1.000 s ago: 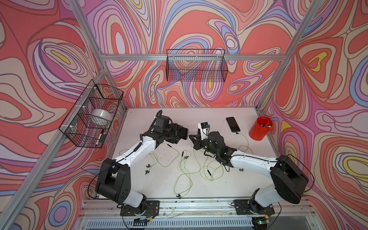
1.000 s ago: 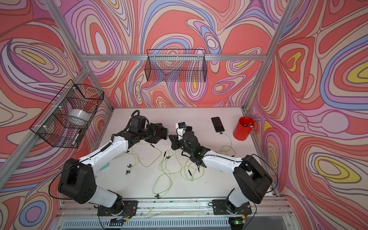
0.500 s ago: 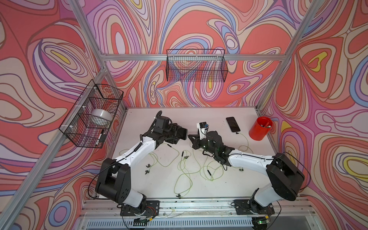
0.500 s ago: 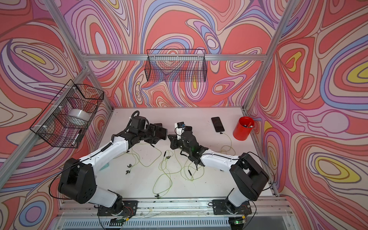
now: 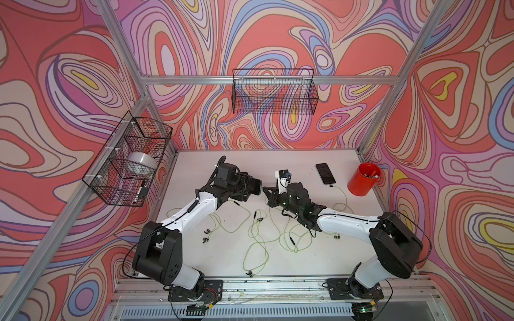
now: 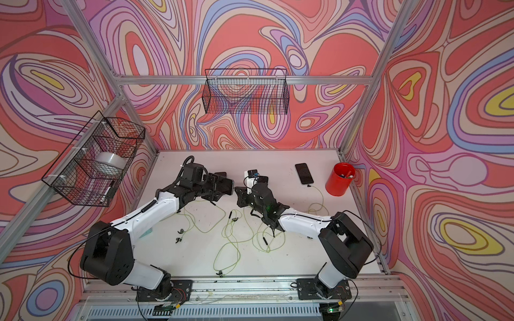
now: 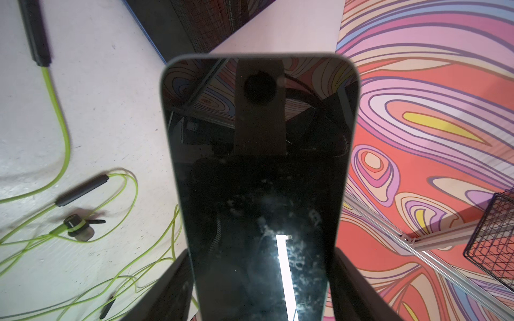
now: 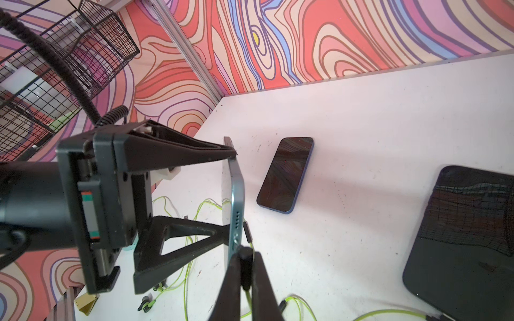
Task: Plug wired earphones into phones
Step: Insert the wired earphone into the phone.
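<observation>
The left hand (image 5: 250, 188) is clamped across the long sides of a phone (image 7: 258, 180), which it holds raised off the tabletop (image 5: 222, 261) with one short end turned toward the right hand (image 5: 267, 191). The right hand is pinched tight on a dark plug (image 8: 246, 262). In the right wrist view the plug sits right at the port end of the phone, beside the row of small holes — whether it has gone in I cannot tell. The wired earphones (image 5: 257, 239) lie in loose yellow-green loops on the tabletop between the two arms, with dark earbuds and inline remotes scattered among them. A second phone (image 5: 325, 173) lies flat toward the back right, near a red cup (image 5: 361, 182); a small dark plug sits at its near end, and a thin cable runs from it toward the right arm. Two more lie screen-up in the right wrist view — a third phone (image 8: 286, 175) beyond the raised one, and a fourth phone (image 8: 467, 244) close to the camera.
</observation>
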Tool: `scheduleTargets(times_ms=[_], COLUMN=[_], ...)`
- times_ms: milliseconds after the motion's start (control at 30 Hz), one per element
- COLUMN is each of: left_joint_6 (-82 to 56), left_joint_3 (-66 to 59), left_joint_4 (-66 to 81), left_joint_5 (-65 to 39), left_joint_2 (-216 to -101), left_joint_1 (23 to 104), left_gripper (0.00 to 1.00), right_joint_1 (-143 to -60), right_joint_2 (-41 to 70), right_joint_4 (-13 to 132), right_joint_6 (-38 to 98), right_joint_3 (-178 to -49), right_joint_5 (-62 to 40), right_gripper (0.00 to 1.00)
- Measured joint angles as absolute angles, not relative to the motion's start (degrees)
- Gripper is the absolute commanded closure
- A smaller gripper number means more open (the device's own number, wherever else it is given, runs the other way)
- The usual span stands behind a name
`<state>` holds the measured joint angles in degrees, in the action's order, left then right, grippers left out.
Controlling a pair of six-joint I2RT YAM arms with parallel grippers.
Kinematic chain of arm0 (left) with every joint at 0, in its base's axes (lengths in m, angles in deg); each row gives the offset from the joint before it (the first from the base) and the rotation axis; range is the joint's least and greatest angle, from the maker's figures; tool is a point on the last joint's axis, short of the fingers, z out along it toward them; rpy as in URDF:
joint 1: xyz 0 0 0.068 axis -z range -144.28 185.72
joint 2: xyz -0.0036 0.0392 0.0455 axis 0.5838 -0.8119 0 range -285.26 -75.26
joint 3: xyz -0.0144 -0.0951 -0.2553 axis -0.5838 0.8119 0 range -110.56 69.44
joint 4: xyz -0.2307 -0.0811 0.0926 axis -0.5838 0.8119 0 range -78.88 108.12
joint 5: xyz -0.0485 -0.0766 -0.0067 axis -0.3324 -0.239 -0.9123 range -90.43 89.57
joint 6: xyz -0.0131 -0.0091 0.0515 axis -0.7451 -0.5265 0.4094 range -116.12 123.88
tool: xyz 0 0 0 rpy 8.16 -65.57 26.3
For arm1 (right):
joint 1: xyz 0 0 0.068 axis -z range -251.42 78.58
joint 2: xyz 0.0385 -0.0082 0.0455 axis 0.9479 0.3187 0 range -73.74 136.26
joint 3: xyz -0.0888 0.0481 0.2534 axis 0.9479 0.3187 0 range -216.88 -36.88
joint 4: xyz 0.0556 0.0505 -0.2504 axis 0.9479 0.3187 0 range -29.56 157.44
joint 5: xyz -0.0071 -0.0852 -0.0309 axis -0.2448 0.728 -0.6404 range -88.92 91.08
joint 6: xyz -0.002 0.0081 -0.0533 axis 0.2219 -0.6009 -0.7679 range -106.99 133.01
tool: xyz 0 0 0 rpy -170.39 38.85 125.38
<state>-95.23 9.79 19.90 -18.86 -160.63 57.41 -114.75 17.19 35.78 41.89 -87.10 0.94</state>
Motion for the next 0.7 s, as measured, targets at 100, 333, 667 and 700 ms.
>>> scheduleTargets(times_ms=[100,333,667,700], left_joint_6=[-96.24,-99.78,-101.42,-101.42], left_joint_3=[10.0,11.12,11.12,11.12], left_joint_4=[19.59,19.44,19.51,19.48], left_joint_5=[-18.19,-15.11,-12.79,-12.61], left_joint_2=[-160.14,-158.79,-158.16,-158.16], left_joint_1=[57.5,58.35,58.59,58.59], left_gripper=[1.0,1.0,1.0,1.0], right_joint_1=[-114.97,-115.71,-116.06,-116.06], right_joint_2=[17.54,18.53,20.91,21.06], right_joint_4=[35.73,35.65,35.62,35.73], right_joint_6=[42.15,42.33,42.0,41.85], right_joint_3=[-87.58,-88.32,-90.7,-90.9], right_joint_5=[1.66,3.3,3.82,3.78], right_gripper=[1.0,1.0,1.0,1.0])
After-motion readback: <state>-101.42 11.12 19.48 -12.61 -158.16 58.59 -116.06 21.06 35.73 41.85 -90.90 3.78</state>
